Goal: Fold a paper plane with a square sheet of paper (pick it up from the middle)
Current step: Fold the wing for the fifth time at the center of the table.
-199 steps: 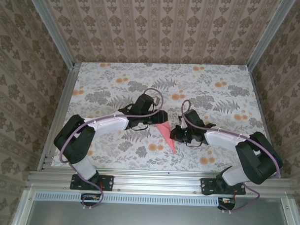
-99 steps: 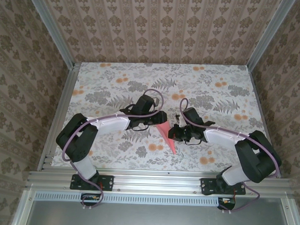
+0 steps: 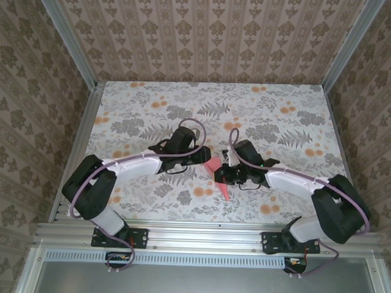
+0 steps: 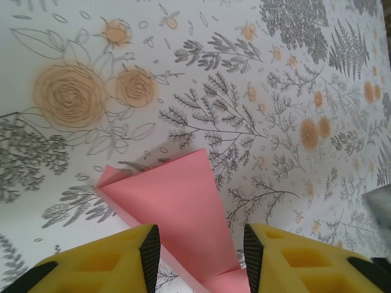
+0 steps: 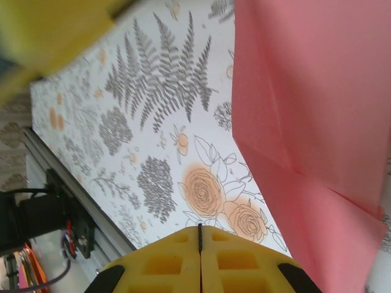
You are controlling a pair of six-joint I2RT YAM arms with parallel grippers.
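Both arms have crowded the paper plane (image 4: 177,195) on the table (image 3: 286,124), left gripper (image 4: 198,250) parted over it, right gripper (image 5: 200,235) clenched alongside.

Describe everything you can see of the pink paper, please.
The paper is thin, plain and salmon-pink, folded into a narrow pointed wedge with overlapping flaps and sharp creases. It lies on the flowered table, near the middle, with its tip toward the arm bases. Its wide end sits below and ahead of the open fingers of the left hand. The shut right hand is beside it, on its right side. Whether either hand touches it I cannot tell.
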